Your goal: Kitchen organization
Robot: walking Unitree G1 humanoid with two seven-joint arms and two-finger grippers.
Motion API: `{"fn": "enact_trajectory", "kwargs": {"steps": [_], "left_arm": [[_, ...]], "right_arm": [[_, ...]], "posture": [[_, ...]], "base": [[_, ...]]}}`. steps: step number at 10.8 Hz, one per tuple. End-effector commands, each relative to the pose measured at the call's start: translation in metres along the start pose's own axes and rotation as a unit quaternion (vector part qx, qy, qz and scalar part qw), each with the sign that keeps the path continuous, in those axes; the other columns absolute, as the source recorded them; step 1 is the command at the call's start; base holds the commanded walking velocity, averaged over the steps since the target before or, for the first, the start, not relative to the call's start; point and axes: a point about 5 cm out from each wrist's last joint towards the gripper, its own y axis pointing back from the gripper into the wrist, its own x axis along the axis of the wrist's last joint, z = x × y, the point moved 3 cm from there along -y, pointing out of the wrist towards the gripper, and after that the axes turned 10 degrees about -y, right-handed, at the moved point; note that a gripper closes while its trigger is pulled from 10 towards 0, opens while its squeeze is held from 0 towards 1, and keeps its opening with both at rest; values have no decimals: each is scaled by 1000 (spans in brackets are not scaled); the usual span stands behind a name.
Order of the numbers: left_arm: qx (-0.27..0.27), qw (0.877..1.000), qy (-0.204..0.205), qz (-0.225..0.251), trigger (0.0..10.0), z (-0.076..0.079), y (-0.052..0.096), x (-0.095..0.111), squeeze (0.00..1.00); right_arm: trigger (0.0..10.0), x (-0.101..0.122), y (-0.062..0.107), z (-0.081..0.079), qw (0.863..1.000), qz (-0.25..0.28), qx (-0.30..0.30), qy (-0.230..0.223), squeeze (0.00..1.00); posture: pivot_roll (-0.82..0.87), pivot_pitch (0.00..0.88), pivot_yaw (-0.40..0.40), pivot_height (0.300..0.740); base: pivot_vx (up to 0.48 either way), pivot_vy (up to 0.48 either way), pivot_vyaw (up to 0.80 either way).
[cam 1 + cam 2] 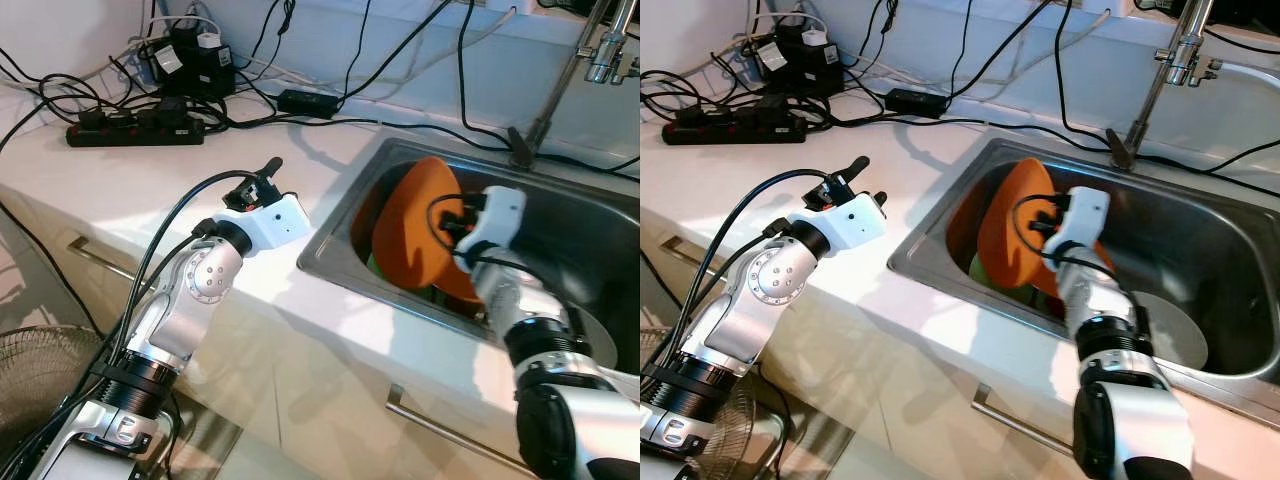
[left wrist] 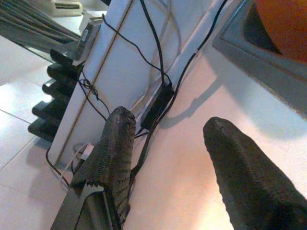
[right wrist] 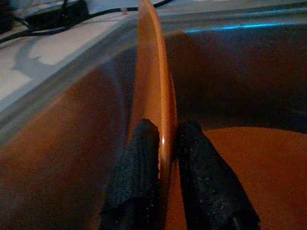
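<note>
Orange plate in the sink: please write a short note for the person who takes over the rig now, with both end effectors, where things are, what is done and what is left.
Right end effector: shut on the orange plate, gripping its rim, plate held upright on edge inside the steel sink.
Left end effector: open, holding nothing, over the white countertop left of the sink.
Also in the sink: a second orange dish lying below, something green under the plate, and a pale round plate on the bottom.
Done: plate grasped.
Left: lift it out and put it away, then probably the other dishes.
</note>
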Motion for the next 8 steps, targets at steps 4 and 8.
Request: {"fn": "enact_trajectory", "kwargs": {"steps": [4, 8], "left_arm": [[7, 1000, 1, -1, 10000, -3, 1, 1, 0], [8, 1000, -1, -5, 10000, -4, 1, -1, 0]], "right_arm": [[10000, -2, -3, -9, 1000, -10, 16, 5, 310], [10000, 6, -4, -8, 1000, 6, 9, 13, 0]], "posture": [[231, 0, -49, 740], [233, 0, -49, 740]], "base": [[0, 0, 0], [0, 0, 0]]}}
